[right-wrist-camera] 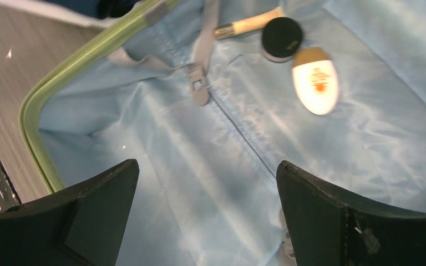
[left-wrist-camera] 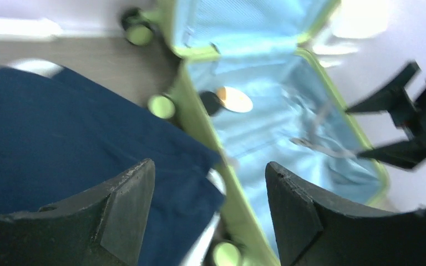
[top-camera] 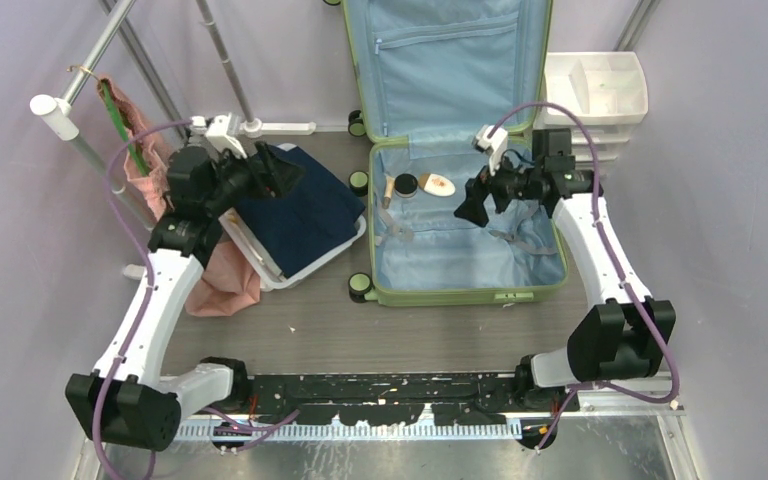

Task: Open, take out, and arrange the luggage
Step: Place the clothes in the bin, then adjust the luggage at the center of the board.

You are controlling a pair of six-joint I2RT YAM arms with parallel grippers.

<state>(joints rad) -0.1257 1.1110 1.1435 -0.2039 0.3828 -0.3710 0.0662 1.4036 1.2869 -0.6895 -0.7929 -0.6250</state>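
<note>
Hovering over open luggage (top-camera: 457,296) (lid upright), right fingers (right-wrist-camera: 91,219) spread.

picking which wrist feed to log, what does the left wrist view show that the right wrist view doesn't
Only the left wrist view: a green wheel and the open right pincer.
Only the right wrist view: the cream stick.
Both: the navy cloth, the luggage with its pale blue lining, and the black-lidded jar and white oval bottle lying in it.
</note>
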